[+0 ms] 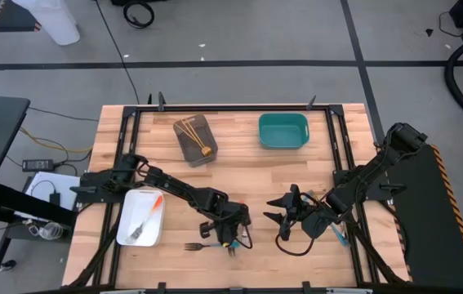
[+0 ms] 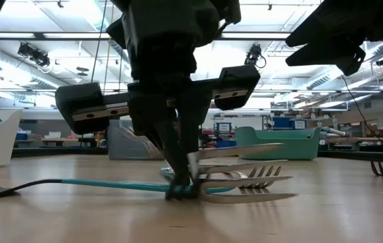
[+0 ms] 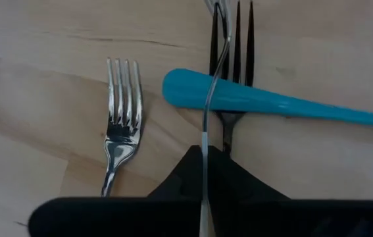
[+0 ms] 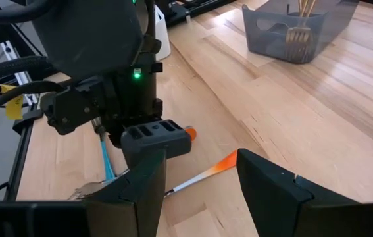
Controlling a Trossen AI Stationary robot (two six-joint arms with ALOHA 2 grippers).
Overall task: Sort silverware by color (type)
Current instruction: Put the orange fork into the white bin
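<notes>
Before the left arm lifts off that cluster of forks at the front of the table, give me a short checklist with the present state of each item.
1. Left gripper down at the fork cluster: ok.
2. Closed on one fork only: cannot tell; in the left wrist view its fingers meet around a thin silver fork handle, with a dark metal fork directly beneath.
3. Blue-handled fork clear of the grip: not ok, it lies across the dark fork.
4. Silver fork lying beside them apart from the grip: ok.
5. Right gripper clear: ok, open, off to the side.
6. Grey tray, teal tray and white tray unobstructed: ok.
</notes>
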